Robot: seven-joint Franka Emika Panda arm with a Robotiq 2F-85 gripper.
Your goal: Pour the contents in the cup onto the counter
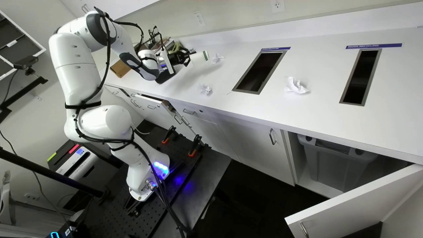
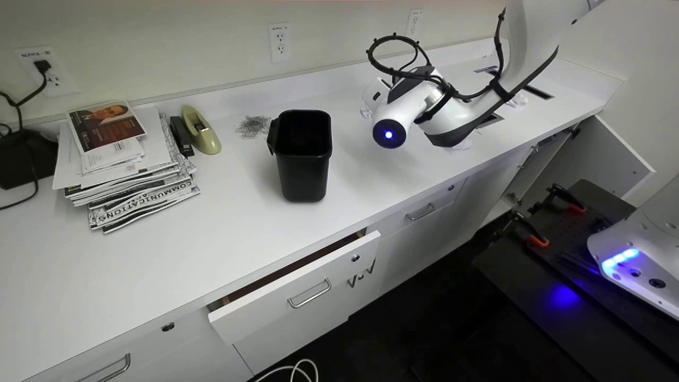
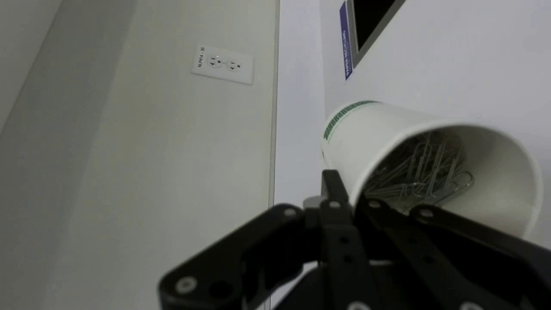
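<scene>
My gripper [image 1: 189, 58] is shut on the wall of a white cup [image 1: 198, 58] with a green band near its base. In the wrist view the gripper [image 3: 352, 200] pinches the rim, with one finger outside and one inside the cup [image 3: 387, 122]. The cup is tipped on its side, its mouth toward the wrist camera. Several silver paper clips [image 3: 424, 172] show inside it. It appears held above the white counter [image 1: 238, 62]. A loose pile of paper clips [image 2: 253, 126] lies on the counter in an exterior view; there the arm hides the cup and fingers.
A black bin [image 2: 301, 159] stands on the counter near the clip pile. Magazines [image 2: 127, 180], a stapler [image 2: 181, 136] and a tape dispenser [image 2: 202, 132] lie beyond. Crumpled papers [image 1: 296, 86] lie near two slots [image 1: 261, 71]. A drawer [image 2: 297, 292] stands open below.
</scene>
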